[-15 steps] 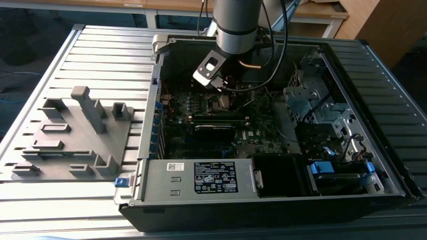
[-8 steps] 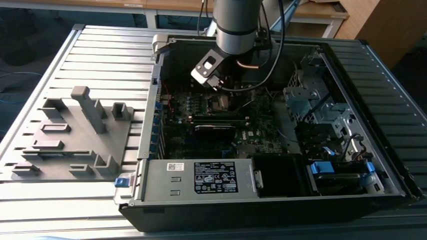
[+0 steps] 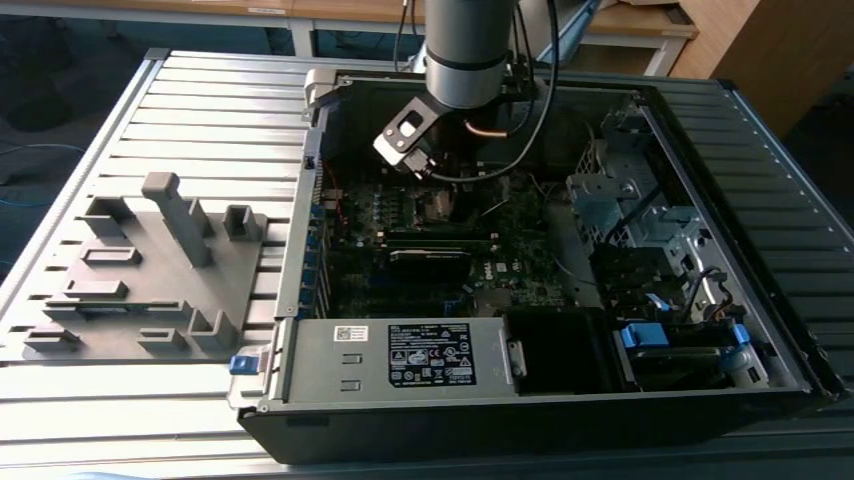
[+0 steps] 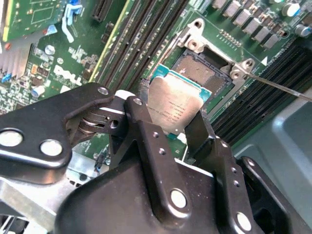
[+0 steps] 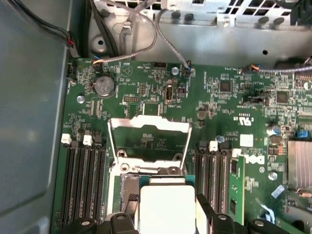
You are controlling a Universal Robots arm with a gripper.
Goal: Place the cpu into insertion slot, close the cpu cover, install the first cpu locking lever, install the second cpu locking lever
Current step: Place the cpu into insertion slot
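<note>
- The gripper, in the second wrist view, is pinching the cpu by two opposite edges.
- The cpu is hanging tilted, partly over the insertion slot.
- In the first wrist view, the cpu cover is standing open beyond the slot.
- The green circuit board is lying around them.

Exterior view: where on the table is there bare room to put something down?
Bare table lies on the exterior view's left, around the grey fixture. Inside the computer case it is crowded: the gripper holds the cpu at the slot.
</note>
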